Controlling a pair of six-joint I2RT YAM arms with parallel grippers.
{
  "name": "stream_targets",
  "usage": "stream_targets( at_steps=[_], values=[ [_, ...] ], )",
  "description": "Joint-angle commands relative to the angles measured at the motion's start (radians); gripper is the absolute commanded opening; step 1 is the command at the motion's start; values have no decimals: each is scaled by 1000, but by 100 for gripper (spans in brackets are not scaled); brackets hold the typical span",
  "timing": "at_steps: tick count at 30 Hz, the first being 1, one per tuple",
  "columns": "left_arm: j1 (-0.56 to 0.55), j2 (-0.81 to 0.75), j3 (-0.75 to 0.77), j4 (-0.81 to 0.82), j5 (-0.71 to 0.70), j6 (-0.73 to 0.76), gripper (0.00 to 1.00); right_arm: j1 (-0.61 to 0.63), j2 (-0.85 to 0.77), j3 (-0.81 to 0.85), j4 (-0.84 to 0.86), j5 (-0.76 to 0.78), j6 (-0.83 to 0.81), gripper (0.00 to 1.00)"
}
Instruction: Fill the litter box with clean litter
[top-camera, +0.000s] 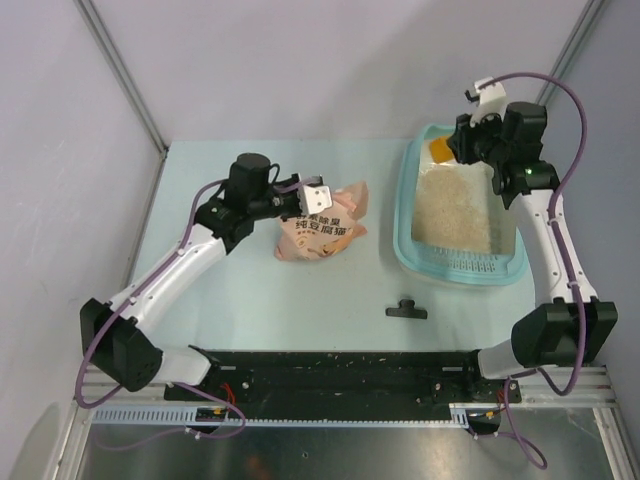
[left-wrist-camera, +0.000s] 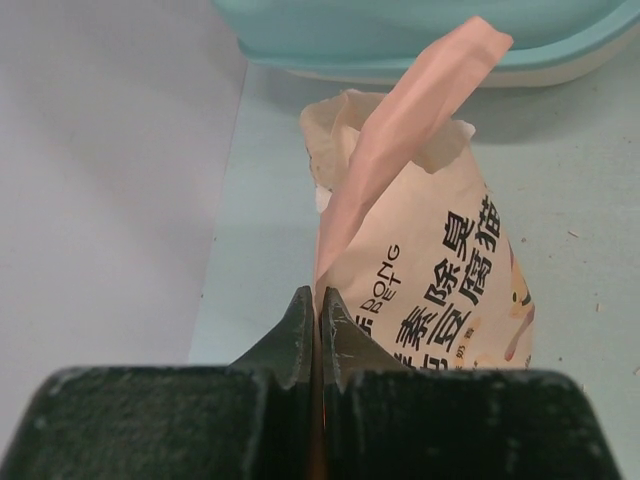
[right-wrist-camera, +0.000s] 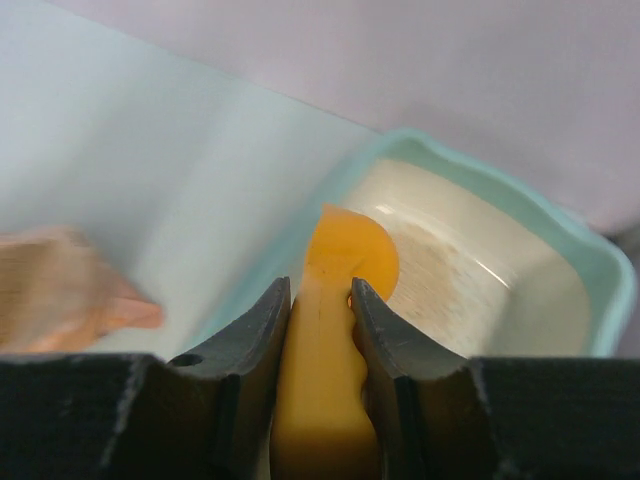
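While the table (top-camera: 300, 290) carries everything, the litter box (top-camera: 404, 232) sits on its right side, grille end toward the arm bases. Clean litter (top-camera: 452, 208) covers the tray floor between the grille and the far end. The pink-orange bag (top-camera: 322, 232) lies mid-table, left of the box and apart from it, mouth open. Left gripper (left-wrist-camera: 318, 312): jaws pressed together, pinching a pink flap of the bag. Right gripper (right-wrist-camera: 320, 300): over the box's far end, jaws clamped on the orange scoop (right-wrist-camera: 345, 262) handle. A small black clip (top-camera: 406, 310) lies near the box's grille end.
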Motion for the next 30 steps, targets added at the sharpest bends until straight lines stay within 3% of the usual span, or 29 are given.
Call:
stream_targets(
  at_steps=[1, 7, 9, 21, 24, 28, 30],
  values=[
    [-21, -101, 6, 198, 109, -64, 0, 75, -55, 223, -172, -266, 61, 0],
    [-25, -121, -18, 202, 100, -82, 0, 182, 0, 358, -359, -432, 103, 0],
    [-24, -125, -21, 204, 95, -82, 0, 217, 24, 377, -444, -432, 64, 0],
    [-25, -161, -55, 209, 82, -89, 0, 302, 64, 339, -567, -440, -34, 0],
    [-28, -171, -58, 212, 88, -104, 0, 337, 77, 282, -464, -331, 32, 0],
    [-34, -188, -75, 212, 83, -121, 0, 400, 83, 216, -234, -69, 216, 0],
    [-34, -194, -87, 216, 80, -122, 0, 442, 98, 214, -206, 5, 251, 0]
  ],
)
